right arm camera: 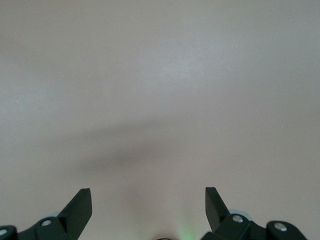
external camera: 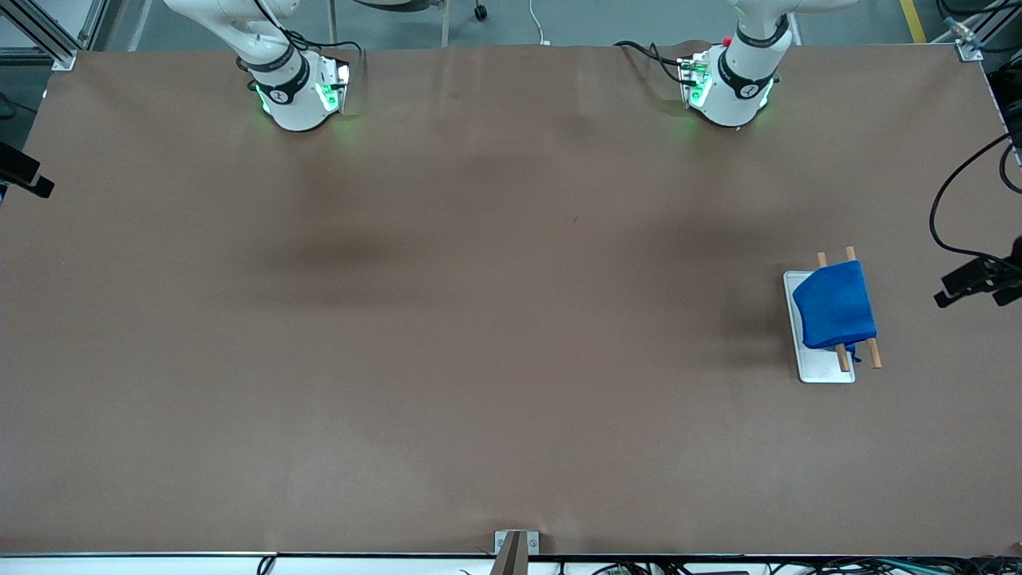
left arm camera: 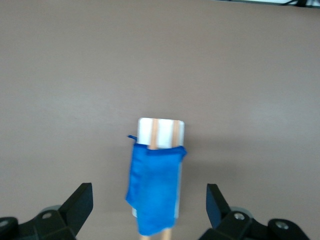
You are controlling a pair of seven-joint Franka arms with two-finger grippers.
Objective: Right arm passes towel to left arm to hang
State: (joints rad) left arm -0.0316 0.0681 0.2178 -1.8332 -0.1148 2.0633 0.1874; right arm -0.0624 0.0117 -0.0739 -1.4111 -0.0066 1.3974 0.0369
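Brown paper covers a wide table (external camera: 447,319), and we look down on it from a high camera facing two white robot arms. We see their green-lit bases along the table's upper edge: the right arm (external camera: 295,88) at one end, the left arm (external camera: 730,84), with a small red knob at its base, at the other.

Toward the left arm's end of the table, nearer the front camera than that base, stands a small rack (external camera: 822,371): a white flat base carrying two wooden rods (external camera: 873,351) side by side. We see the bright blue towel (external camera: 834,307) draped over both rods, covering most of their length, with bare rod ends showing at either side and a small blue loop hanging at one corner.

In the left wrist view, the left gripper (left arm camera: 150,205) hangs in the air over the rack, fingers spread wide and holding nothing; the towel sits between them, well below. In the right wrist view, the right gripper (right arm camera: 148,207) is also spread wide and empty, over bare table, where the right arm waits.
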